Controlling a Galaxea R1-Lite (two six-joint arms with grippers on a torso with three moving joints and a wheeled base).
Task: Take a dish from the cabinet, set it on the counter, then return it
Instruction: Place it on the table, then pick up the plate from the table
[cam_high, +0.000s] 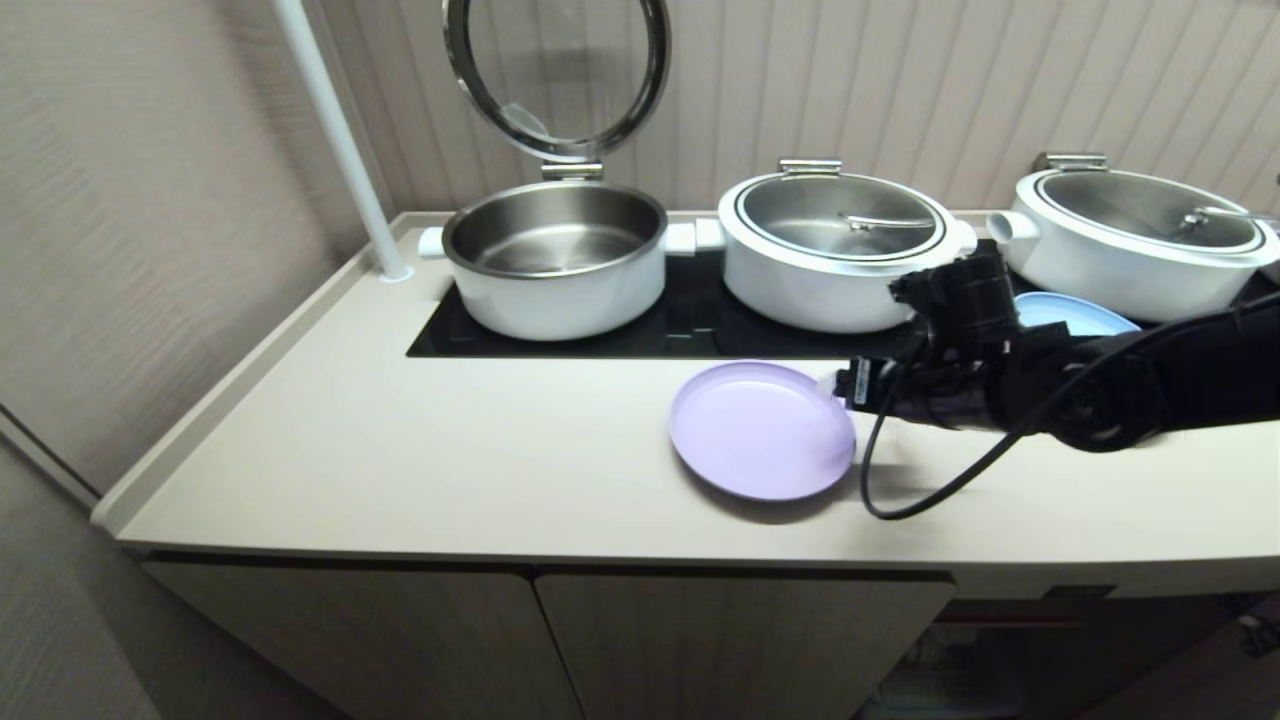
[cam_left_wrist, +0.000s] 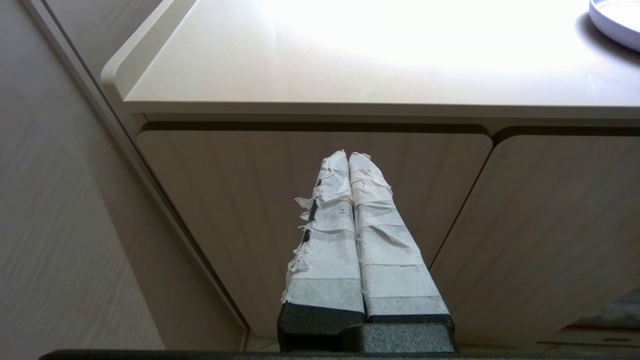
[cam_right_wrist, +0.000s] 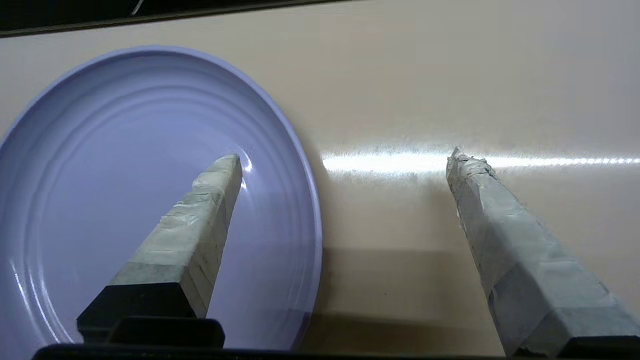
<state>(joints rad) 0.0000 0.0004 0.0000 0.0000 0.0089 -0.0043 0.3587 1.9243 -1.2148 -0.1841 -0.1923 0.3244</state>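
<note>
The lavender dish (cam_high: 760, 430) lies on the cream counter (cam_high: 400, 450), in front of the black cooktop (cam_high: 690, 330). My right gripper (cam_high: 838, 388) reaches in from the right at the dish's right rim and stands open. In the right wrist view the gripper (cam_right_wrist: 345, 157) straddles the rim: one taped finger (cam_right_wrist: 200, 215) hangs over the dish (cam_right_wrist: 125, 175), the other over bare counter (cam_right_wrist: 400, 90). Nothing is gripped. My left gripper (cam_left_wrist: 348, 156) is shut and empty, parked low in front of the cabinet doors (cam_left_wrist: 250, 200). The dish's edge (cam_left_wrist: 617, 20) shows in that view's corner.
Three white pots stand on the cooktop: one open (cam_high: 555, 255) with its lid raised, two lidded (cam_high: 835, 240) (cam_high: 1140, 235). A light-blue plate (cam_high: 1075, 315) lies behind my right wrist. A white pole (cam_high: 340, 140) rises at the counter's back left. The cabinet (cam_high: 560, 640) shows an open bay (cam_high: 1000, 650) at right.
</note>
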